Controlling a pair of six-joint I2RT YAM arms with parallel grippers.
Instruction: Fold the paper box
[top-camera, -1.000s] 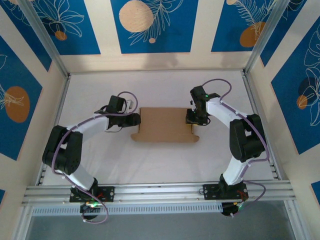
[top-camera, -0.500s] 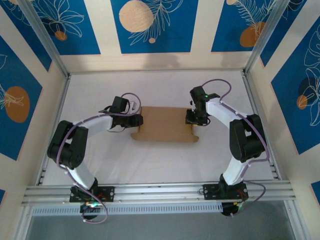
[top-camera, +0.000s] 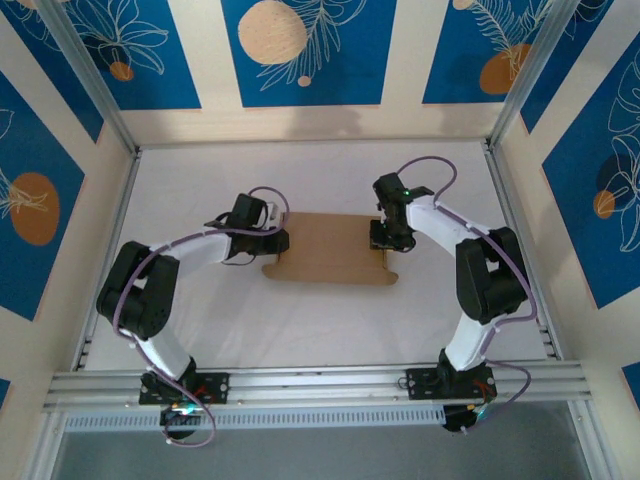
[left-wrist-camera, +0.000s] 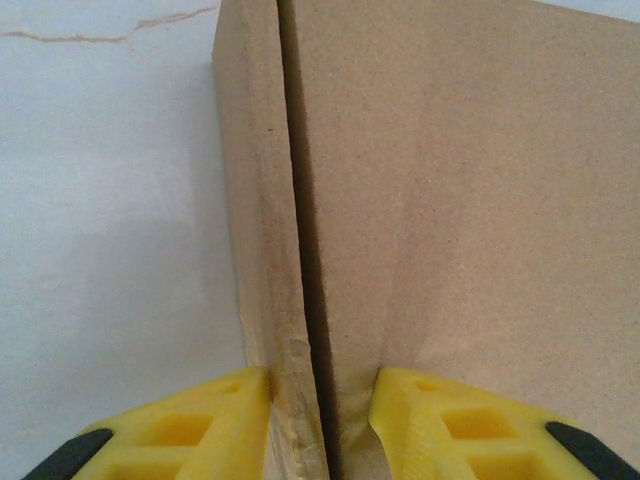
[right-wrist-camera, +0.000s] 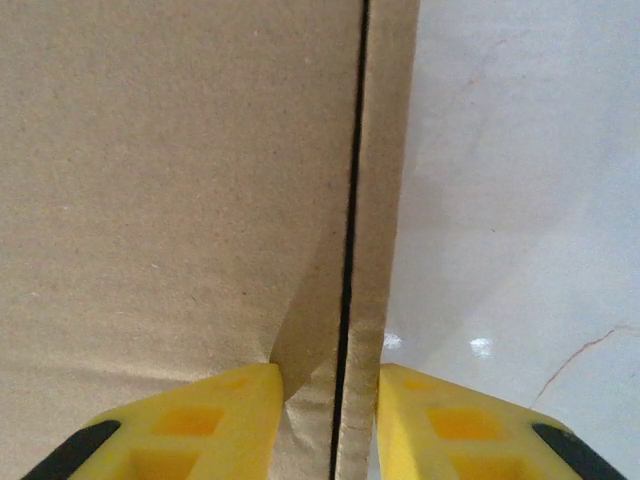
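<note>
The paper box, plain brown cardboard and shallow, lies in the middle of the white table. My left gripper is at its left end. In the left wrist view, the yellow fingers press from both sides on the box's upright side wall and the flap beside it, so the left gripper is shut on them. My right gripper is at the right end. Its fingers likewise pinch the box's right wall and inner flap, the right gripper shut on them.
Aluminium rails run along the table's near edge, with both arm bases bolted there. Blue patterned walls close in the back and sides. Bare table lies in front of and behind the box.
My left gripper has slid right onto the box's left end and its jaws have narrowed onto the wall. The right gripper has held its grip in place.
</note>
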